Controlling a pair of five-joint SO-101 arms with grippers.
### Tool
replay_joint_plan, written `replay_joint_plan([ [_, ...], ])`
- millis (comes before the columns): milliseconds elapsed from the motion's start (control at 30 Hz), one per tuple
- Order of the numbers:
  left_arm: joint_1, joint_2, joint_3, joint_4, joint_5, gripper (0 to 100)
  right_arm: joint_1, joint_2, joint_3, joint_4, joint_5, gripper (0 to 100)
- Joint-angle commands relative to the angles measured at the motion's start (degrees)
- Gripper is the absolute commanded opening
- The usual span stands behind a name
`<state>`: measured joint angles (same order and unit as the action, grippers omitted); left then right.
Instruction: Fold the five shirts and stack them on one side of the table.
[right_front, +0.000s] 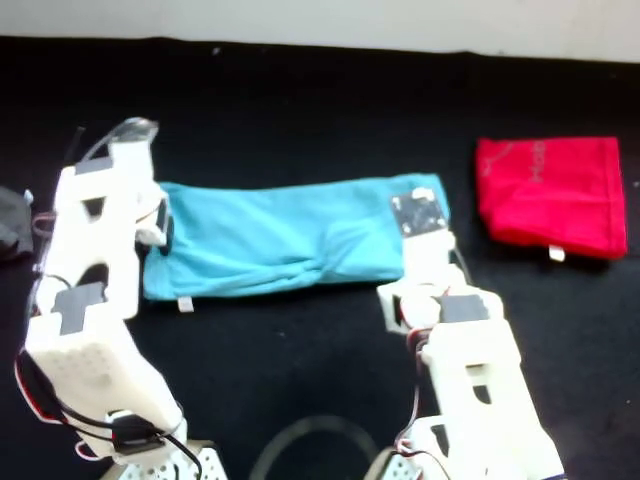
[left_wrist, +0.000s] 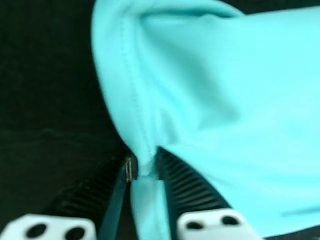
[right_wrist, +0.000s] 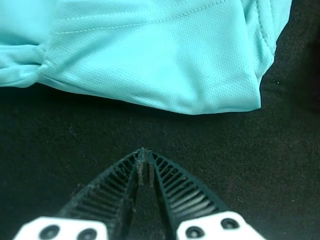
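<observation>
Teal shirt: folded lengthwise into a long band, lying flat across the mid tabletop. Bunched wrinkle right of centre, small white tag at near-left corner. Hem at its left end is pinched between the fingers of the left claw. Red shirt: folded to a compact rectangle, flat, on the right side, small white tag at near edge, well apart from the teal one.
</observation>
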<state>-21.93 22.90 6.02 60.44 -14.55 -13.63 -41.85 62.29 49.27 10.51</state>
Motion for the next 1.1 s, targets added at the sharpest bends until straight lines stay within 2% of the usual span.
replay_joint_plan([
  [0,-3.65,-0.04,-2.68,0.53,-3.25,0,0.66,-1.45,0.13,-0.66,-0.35,1.4],
  [200,-13.14,0.04,-8.92,2.99,-8.35,1,2.15,-1.54,-0.04,-0.48,-0.62,1.4],
  [300,-17.1,0.04,-12.97,5.19,-10.9,1,5.58,-1.54,-0.31,-0.75,-4.57,1.4],
  [467,-17.71,-0.31,-18.51,12.84,-12.04,1,10.15,-1.45,0.13,-4.7,-10.02,1.4],
  [667,-9.8,-0.57,-24.31,23.38,-11.43,1,13.23,-1.45,0.31,-5.93,-13.63,1.4],
  [900,6.81,-0.57,-37.76,39.56,0.09,1,18.24,-1.45,0.22,-6.02,-17.67,1.4],
  [1067,21.32,-0.31,-46.37,40.53,5.1,1,20.35,-1.45,0.04,-6.02,-20.22,1.4],
])
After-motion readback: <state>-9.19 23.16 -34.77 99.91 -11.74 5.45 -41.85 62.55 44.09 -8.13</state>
